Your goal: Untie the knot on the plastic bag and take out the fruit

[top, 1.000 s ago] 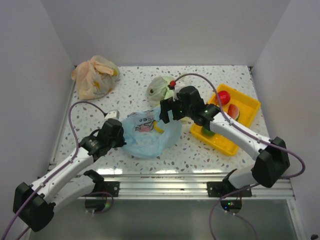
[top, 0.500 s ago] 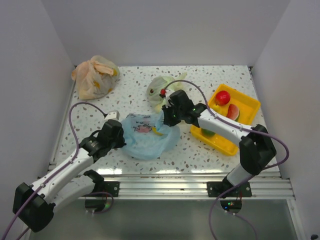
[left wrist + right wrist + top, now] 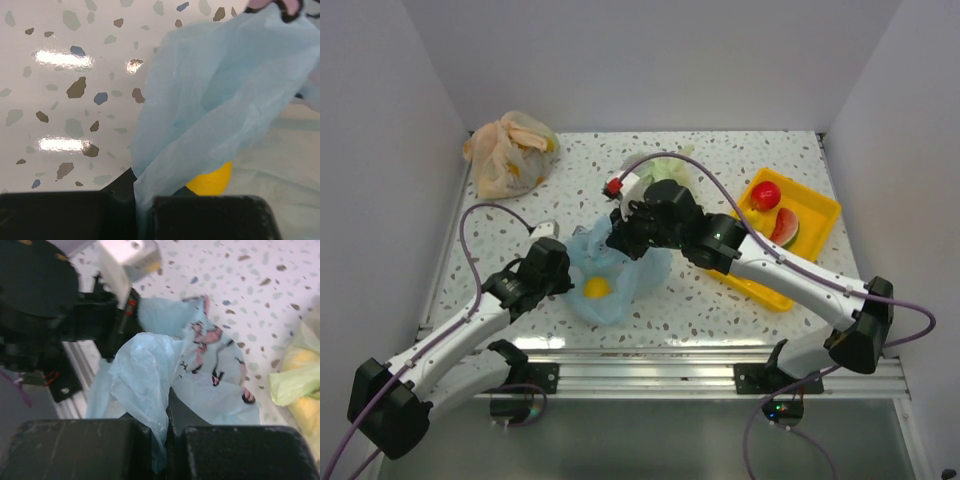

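The light blue plastic bag (image 3: pixel 620 282) is stretched between both grippers, its pink-and-white print (image 3: pixel 210 347) facing the right wrist camera. My left gripper (image 3: pixel 563 275) is shut on the bag's left edge (image 3: pixel 200 100); the film runs down between its fingers (image 3: pixel 142 202). My right gripper (image 3: pixel 622 236) is shut on a raised fold (image 3: pixel 145 375) at the bag's far side. A yellow fruit (image 3: pixel 595 288) lies low in the bag, partly under the plastic (image 3: pixel 214 181). No knot shows. A red apple (image 3: pixel 766 195) and a watermelon slice (image 3: pixel 786 228) lie in the tray.
The yellow tray (image 3: pixel 820 205) stands at the right, partly under my right arm. The pale green bag (image 3: pixel 665 168) sits just behind my right wrist and shows again (image 3: pixel 295 385) in that wrist's view. An orange bag (image 3: pixel 510 152) rests at the back left. Walls close in three sides.
My right gripper shut on the bag's far edge, then pulled it up and to the left. The bag bunched up and the yellow fruit shifted left and toward the front. The left gripper kept its hold.
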### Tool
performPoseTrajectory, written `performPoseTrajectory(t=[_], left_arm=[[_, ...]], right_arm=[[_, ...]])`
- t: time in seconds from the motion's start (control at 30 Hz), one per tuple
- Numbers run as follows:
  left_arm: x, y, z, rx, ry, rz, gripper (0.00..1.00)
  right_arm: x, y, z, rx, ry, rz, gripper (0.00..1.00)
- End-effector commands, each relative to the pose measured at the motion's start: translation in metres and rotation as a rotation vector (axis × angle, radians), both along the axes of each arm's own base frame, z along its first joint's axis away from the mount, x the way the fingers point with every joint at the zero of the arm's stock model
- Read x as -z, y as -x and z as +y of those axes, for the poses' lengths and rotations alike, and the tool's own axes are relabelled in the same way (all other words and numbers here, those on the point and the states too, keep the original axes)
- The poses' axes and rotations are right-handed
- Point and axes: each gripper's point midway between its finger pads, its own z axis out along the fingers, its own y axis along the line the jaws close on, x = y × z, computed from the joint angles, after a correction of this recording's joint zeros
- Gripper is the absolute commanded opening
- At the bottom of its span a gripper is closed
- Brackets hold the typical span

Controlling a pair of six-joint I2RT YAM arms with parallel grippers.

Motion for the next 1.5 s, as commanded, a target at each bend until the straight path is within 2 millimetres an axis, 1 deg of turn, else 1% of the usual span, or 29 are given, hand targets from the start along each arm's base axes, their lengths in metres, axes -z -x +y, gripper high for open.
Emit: performPoseTrajectory(t=[0.0,0.03,0.07,0.1,0.2,0.23,0.27,0.3,0.33,0.4,0.43,0.47,0.53,0.57,0.6,0.67,0.7,0.83,0.93,1.0,1.07,1.1,1.13,1.17,1.3,1.33,1.37,1.43,1.47], left_arm=[[-0.005,-0.005,0.003,-0.037,0.009,-0.041,0.00],[-0.006,-0.005,0.004,-0.039,0.009,-0.042,0.00],[-0.007,-0.005,0.005,-0.042,0.008,-0.046,0.00],[-0.008,-0.005,0.005,-0.043,0.007,-0.047,0.00],[-0.013,-0.005,0.008,-0.050,0.002,-0.057,0.00],[-0.014,-0.004,0.010,-0.051,-0.005,-0.057,0.00],[-0.018,-0.005,0.011,-0.056,-0.009,-0.069,0.00],[-0.020,-0.006,0.012,-0.058,-0.013,-0.072,0.00],[-0.022,-0.005,0.013,-0.059,-0.018,-0.072,0.00],[-0.029,-0.008,0.013,-0.056,-0.022,-0.086,0.00],[-0.032,-0.009,0.013,-0.058,-0.022,-0.093,0.00],[-0.036,-0.010,0.012,-0.055,-0.018,-0.100,0.00],[-0.038,-0.011,0.011,-0.050,-0.016,-0.104,0.00],[-0.038,-0.011,0.010,-0.045,-0.012,-0.103,0.00],[-0.039,-0.011,0.009,-0.042,-0.009,-0.106,0.00],[-0.036,-0.010,0.008,-0.033,-0.006,-0.098,0.00],[-0.034,-0.009,0.007,-0.030,-0.007,-0.090,0.00],[-0.029,-0.007,0.009,-0.029,-0.012,-0.079,0.00],[-0.028,-0.006,0.009,-0.030,-0.015,-0.077,0.00],[-0.027,-0.005,0.010,-0.031,-0.016,-0.073,0.00],[-0.028,-0.005,0.010,-0.034,-0.014,-0.075,0.00],[-0.028,-0.004,0.011,-0.034,-0.016,-0.072,0.00],[-0.027,-0.004,0.011,-0.036,-0.014,-0.071,0.00],[-0.026,-0.004,0.011,-0.040,-0.015,-0.067,0.00],[-0.024,-0.001,0.011,-0.039,-0.012,-0.056,0.00],[-0.024,0.000,0.012,-0.039,-0.011,-0.055,0.00],[-0.024,0.000,0.012,-0.039,-0.010,-0.055,0.00],[-0.023,0.002,0.012,-0.039,-0.009,-0.052,0.00],[-0.023,0.003,0.012,-0.038,-0.006,-0.052,0.00]], right_arm=[[0.041,-0.030,-0.024,0.151,0.110,-0.042,0.00],[0.060,-0.033,-0.031,0.176,0.145,-0.026,0.00],[0.068,-0.044,-0.040,0.225,0.159,-0.023,0.00],[0.087,-0.048,-0.045,0.253,0.177,0.003,0.00],[0.114,-0.072,-0.070,0.372,0.198,0.052,0.01],[0.129,-0.077,-0.077,0.401,0.211,0.073,0.02],[0.136,-0.088,-0.089,0.450,0.217,0.088,0.03],[0.141,-0.091,-0.095,0.482,0.226,0.098,0.05],[0.146,-0.097,-0.102,0.515,0.253,0.089,0.16],[0.142,-0.100,-0.105,0.516,0.279,0.077,0.36],[0.132,-0.100,-0.104,0.509,0.279,0.073,0.46],[0.121,-0.100,-0.103,0.507,0.265,0.062,0.66],[0.099,-0.099,-0.102,0.498,0.233,0.041,0.82],[0.082,-0.098,-0.103,0.499,0.204,0.018,0.96],[0.071,-0.096,-0.104,0.494,0.190,0.003,0.99],[0.042,-0.092,-0.106,0.491,0.148,-0.029,0.99],[0.030,-0.087,-0.104,0.476,0.133,-0.044,0.99],[-0.009,-0.070,-0.096,0.434,0.065,-0.106,0.99],[-0.031,-0.057,-0.087,0.407,0.019,-0.141,0.99],[-0.038,-0.045,-0.072,0.350,-0.010,-0.138,0.99],[-0.037,-0.033,-0.055,0.289,-0.030,-0.112,0.98],[-0.035,-0.027,-0.045,0.256,-0.047,-0.082,0.98],[-0.020,-0.026,-0.035,0.240,-0.030,-0.050,0.98],[-0.011,-0.020,-0.026,0.220,-0.026,-0.027,0.98],[0.040,-0.011,0.004,0.197,-0.023,0.104,0.96],[0.050,-0.009,0.009,0.186,-0.020,0.129,0.94],[0.068,-0.010,0.015,0.190,0.007,0.153,0.92],[0.090,-0.011,0.020,0.195,0.028,0.176,0.88],[0.106,-0.009,0.025,0.179,0.052,0.202,0.88]])
